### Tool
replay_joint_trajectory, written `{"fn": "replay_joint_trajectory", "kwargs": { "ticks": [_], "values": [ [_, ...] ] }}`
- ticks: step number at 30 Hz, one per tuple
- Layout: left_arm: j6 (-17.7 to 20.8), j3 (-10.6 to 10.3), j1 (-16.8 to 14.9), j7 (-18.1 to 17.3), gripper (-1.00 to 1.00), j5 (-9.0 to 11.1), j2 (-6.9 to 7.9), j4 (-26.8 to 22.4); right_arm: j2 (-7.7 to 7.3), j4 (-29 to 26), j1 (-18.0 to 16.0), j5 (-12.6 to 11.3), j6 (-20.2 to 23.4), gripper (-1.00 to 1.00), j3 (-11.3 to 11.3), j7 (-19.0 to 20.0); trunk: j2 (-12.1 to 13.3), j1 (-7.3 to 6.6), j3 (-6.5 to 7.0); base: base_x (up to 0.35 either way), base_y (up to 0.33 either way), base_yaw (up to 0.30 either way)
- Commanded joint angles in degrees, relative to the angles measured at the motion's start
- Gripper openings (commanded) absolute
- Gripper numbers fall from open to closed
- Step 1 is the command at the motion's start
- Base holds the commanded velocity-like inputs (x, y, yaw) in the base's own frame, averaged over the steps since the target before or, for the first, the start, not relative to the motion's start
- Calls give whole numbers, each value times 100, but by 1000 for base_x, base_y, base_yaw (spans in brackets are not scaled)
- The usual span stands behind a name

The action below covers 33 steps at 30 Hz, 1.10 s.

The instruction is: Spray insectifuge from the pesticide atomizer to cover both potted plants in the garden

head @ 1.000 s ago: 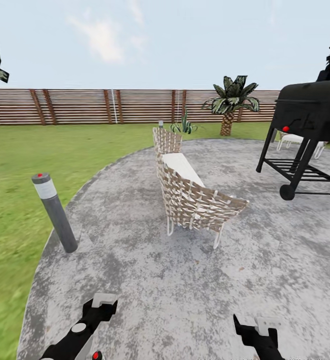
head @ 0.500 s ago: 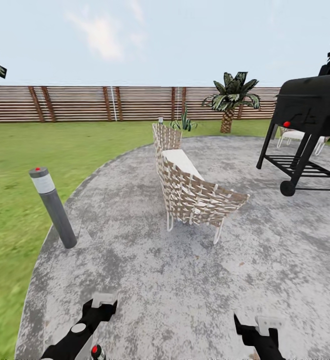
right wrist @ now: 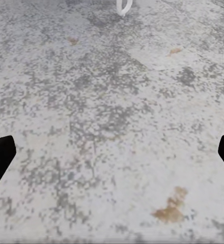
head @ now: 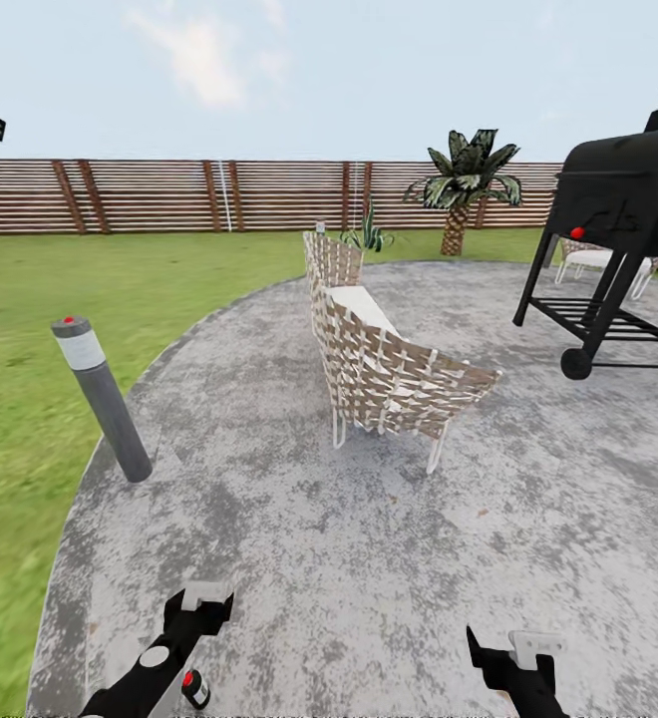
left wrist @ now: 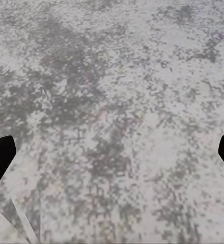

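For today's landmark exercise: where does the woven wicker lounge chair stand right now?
In the head view, the woven wicker lounge chair stands mid-patio on grey paving, between the grey bollard light and black barbecue grill.

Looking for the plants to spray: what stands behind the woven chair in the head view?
Behind the woven chair, a spiky green plant rises at the patio's far edge, with lawn and slatted fence beyond. Its base and any pot are hidden by the chair's backrest.

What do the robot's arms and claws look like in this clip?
Both arms are black. The left claw and the right claw have pale grey-white tips. A white round disc marks the left arm. In the wrist views the fingers show as black shapes.
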Motion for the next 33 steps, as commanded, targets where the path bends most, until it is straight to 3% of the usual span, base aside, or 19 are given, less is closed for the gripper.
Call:
{"fn": "replay_joint_trajectory", "kwargs": {
  "ticks": [1,8,14,20,27,33],
  "values": [
    [-22,-3,-3,2,100,-30,1,2,-1,2,-1,-34,-19,100,4,-2,-43,21,-32,0,0,0],
    [-25,-6,-3,2,100,-33,-6,4,-12,2,-1,-34,-33,100,-5,-7,-324,175,-188,0,0,0],
    [-25,-6,-3,2,100,-34,-3,-1,-27,2,3,-27,-27,100,-407,17,-526,287,-302,0,0,0],
    [-25,-6,-3,-11,100,-38,1,-5,-28,2,2,-19,-19,100,-494,24,-534,303,-435,0,0,0],
    [-38,-6,4,10,100,-40,1,-5,-20,11,4,-9,-19,100,-491,25,-534,303,-435,0,0,0],
    [-42,-6,5,14,100,-39,1,-5,-11,11,2,-8,-19,100,-488,26,-534,303,-435,-245,0,0]
  ]
}}
